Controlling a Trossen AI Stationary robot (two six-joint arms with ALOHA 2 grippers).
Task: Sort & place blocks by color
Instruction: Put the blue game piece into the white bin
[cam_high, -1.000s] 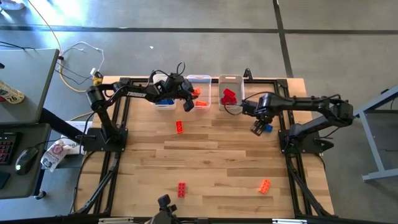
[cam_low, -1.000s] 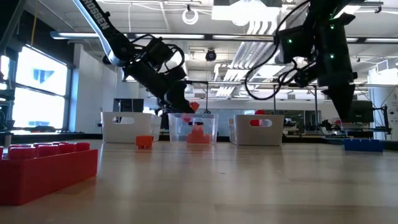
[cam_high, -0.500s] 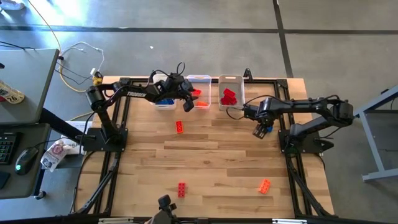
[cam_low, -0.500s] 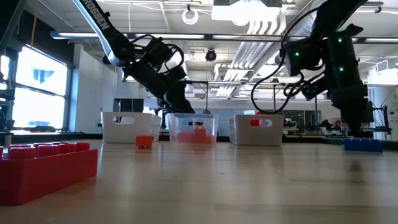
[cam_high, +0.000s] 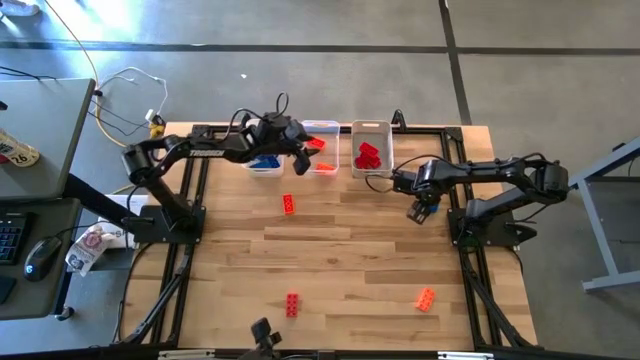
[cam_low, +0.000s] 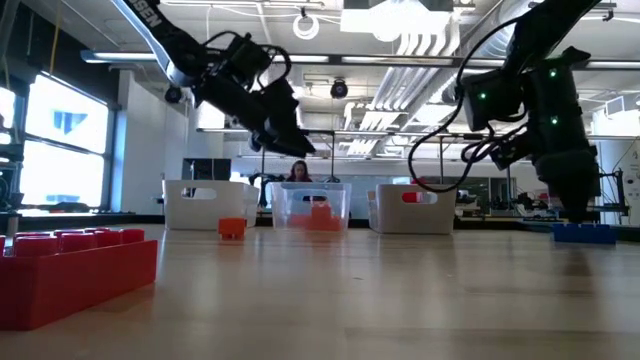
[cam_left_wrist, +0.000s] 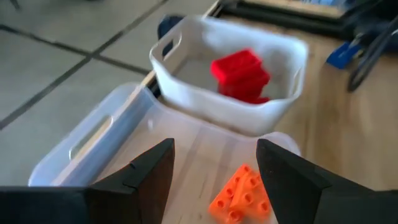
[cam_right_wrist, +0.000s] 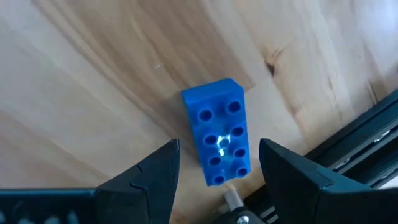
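Note:
My left gripper hangs open and empty above the clear middle bin, where an orange block lies. My right gripper points down, open, just above a blue block that lies flat on the table, studs up, near the right frame rail. Its fingers stand on either side of the block without touching it. Red blocks lie in the white right bin. The left bin holds blue blocks.
Loose on the table are an orange-red block left of centre, a red block near the front edge and an orange block at the front right. The three bins stand in a row at the far edge. Black frame rails run along the table's sides.
My left gripper has let go of an orange block over the middle bin, opened and risen; the block now lies in that bin. My right gripper has come down toward the blue block and shifted slightly toward the near edge, still open.

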